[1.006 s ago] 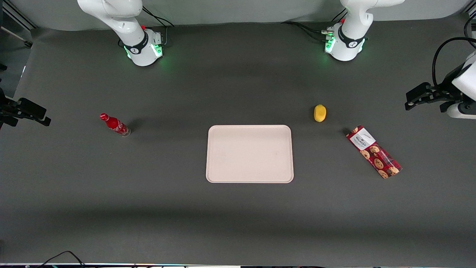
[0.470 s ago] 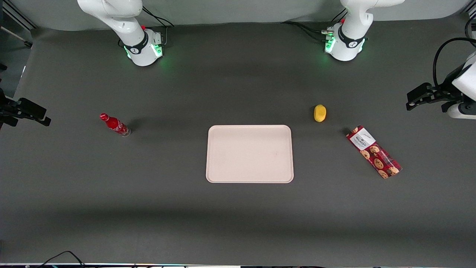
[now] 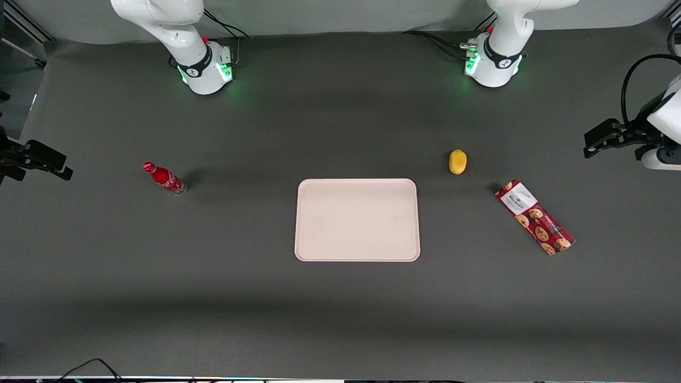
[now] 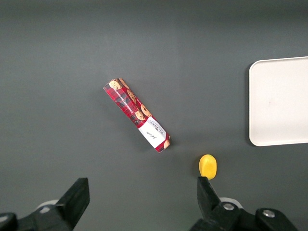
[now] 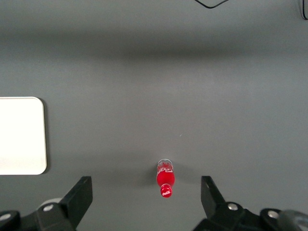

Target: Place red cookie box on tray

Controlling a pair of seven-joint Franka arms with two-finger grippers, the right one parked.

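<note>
Red cookie box (image 4: 137,114) lies clear of gripper (image 4: 139,202) fingers (image 4: 77,197) (spread).

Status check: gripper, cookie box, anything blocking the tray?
Gripper open, high above table, holding nothing. Red cookie box flat on table, apart from tray. Yellow object nearby, not between them.

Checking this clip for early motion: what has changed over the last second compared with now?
Only the gripper moved: it drew slightly toward the working arm's end of the table, open and holding nothing. The red cookie box, tray, yellow object and soda bottle stayed put.
</note>
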